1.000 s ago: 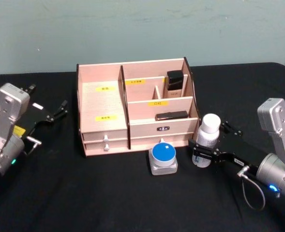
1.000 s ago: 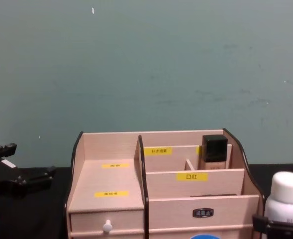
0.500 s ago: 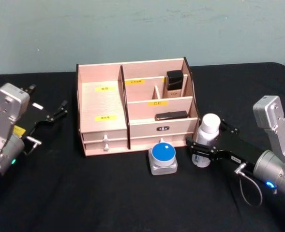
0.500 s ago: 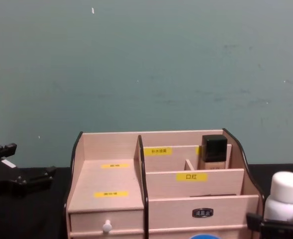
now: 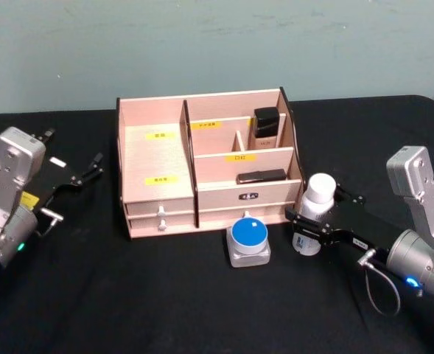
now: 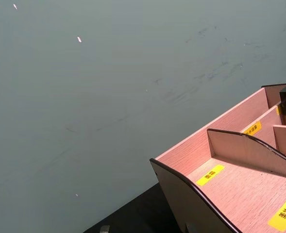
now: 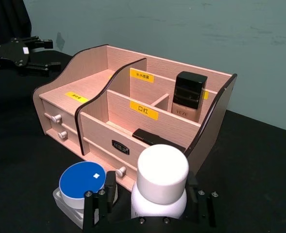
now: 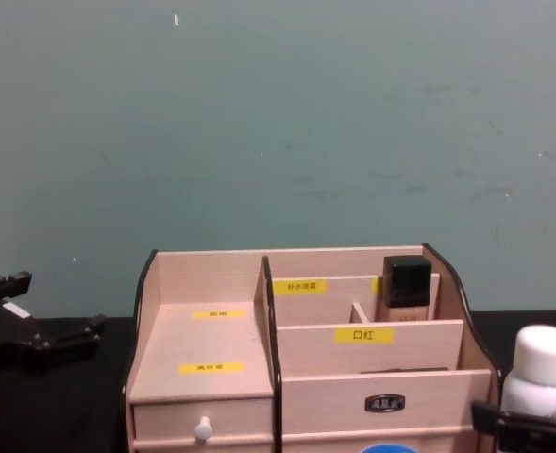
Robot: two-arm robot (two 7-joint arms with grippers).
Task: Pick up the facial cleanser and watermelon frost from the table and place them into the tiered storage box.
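Note:
A white bottle with a white cap [image 5: 316, 210] stands on the black table just right of the tiered storage box [image 5: 158, 158]. A blue-lidded clear jar [image 5: 248, 240] sits in front of the box. I cannot tell which of the two is the facial cleanser and which the watermelon frost. My right gripper [image 5: 321, 209] is open and straddles the bottle low on its body. In the right wrist view its fingers [image 7: 100, 206] flank the bottle [image 7: 161, 182], with a small gap on one side. My left gripper [image 5: 90, 169] rests open at the far left, away from the box.
The box holds a dark-capped beige bottle [image 5: 267, 125] in a rear compartment and a flat dark item [image 5: 261, 176] in the front right one. Its left tier [image 5: 152, 155] is bare. Small drawers with white knobs [image 5: 161, 214] face me. Black cloth lies open in front.
My right arm has edged a little toward the box, settling its fingers around the white bottle. The bottle, the jar and the left arm have stayed put.

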